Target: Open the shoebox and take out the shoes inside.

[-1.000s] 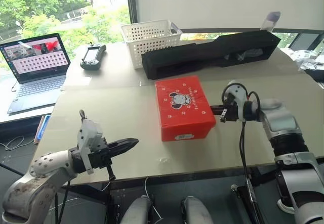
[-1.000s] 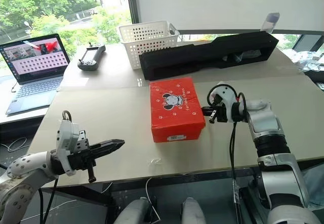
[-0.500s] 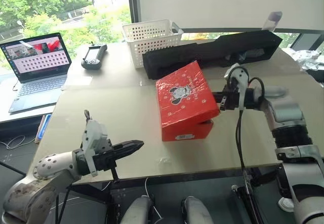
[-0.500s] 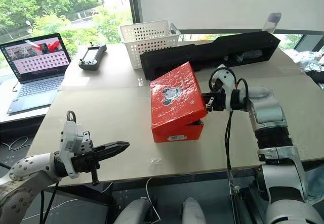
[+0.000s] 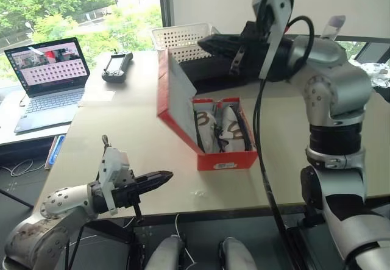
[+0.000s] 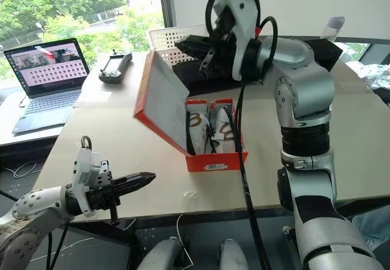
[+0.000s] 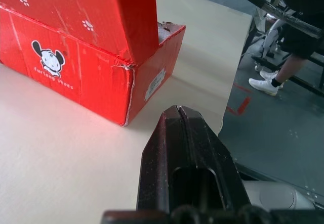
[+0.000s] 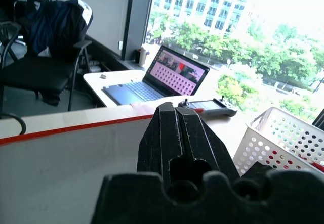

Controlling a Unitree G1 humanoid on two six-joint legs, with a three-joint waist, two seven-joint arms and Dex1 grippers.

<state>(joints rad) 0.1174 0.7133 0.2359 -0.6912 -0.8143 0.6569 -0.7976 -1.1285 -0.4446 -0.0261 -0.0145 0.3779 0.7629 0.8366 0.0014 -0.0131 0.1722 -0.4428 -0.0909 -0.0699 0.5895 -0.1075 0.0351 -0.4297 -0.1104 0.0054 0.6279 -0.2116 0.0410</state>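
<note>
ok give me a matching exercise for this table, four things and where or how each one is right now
Things:
1. shoebox
2. shoes
3. laptop
4. left tool

States:
A. shut, hovering at the near table edge
B. side by side inside the box
C. lid swung up
D. open on the side desk by the window

Pairs: 1-C, 2-B, 3-D, 4-A

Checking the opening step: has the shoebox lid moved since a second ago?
Yes. The lid has swung up from flat to standing open on the laptop side, exposing the shoes.
</note>
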